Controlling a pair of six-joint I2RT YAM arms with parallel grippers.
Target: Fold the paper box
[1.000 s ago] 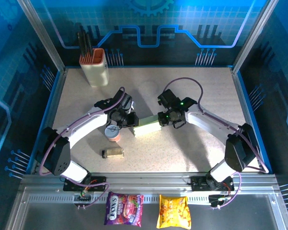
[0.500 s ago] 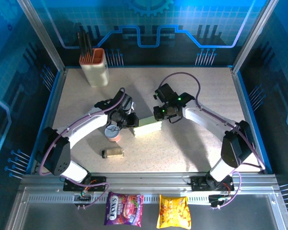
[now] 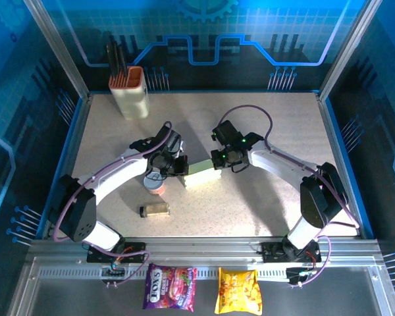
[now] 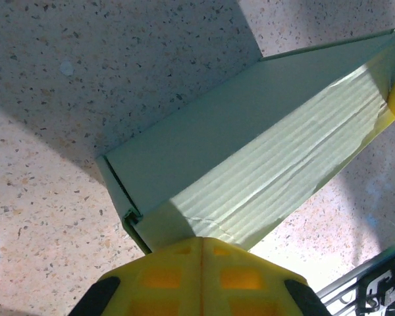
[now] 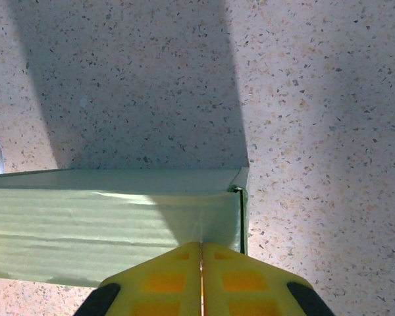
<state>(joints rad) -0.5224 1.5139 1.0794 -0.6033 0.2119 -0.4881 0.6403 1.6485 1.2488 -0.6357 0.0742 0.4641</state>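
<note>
Pale green card box (image 3: 203,176), one item, lying near the middle of the speckled worktop (image 3: 276,125) and spanning the gap between my two hands. On my left wrist feed the box (image 4: 250,164) runs off diagonally, its ribbed top face lit and one long side in shadow. On my right wrist feed the box (image 5: 105,217) stretches to the left, and its end corner sits just beside the fingertips.

Left hand (image 3: 178,168): at the box's left end. Up close, the left hand (image 4: 201,238) has its yellow pads clenched together over that end. I cannot tell whether any card is pinched between them.

Right hand (image 3: 218,161): at the box's right end. Up close, the right hand (image 5: 201,245) is likewise clenched, pads meeting in a thin seam over the end wall. Again I cannot tell if it has a hold on the card.

Other stock I can see:
- small can (image 3: 156,183), upright, just beside the box's left end;
- small jar (image 3: 155,210), on its side, nearer the bases;
- cream holder (image 3: 131,92) with an orange rim, far left corner;
- purple bag (image 3: 170,288) and yellow bag (image 3: 238,291), side by side on the front ledge.
</note>
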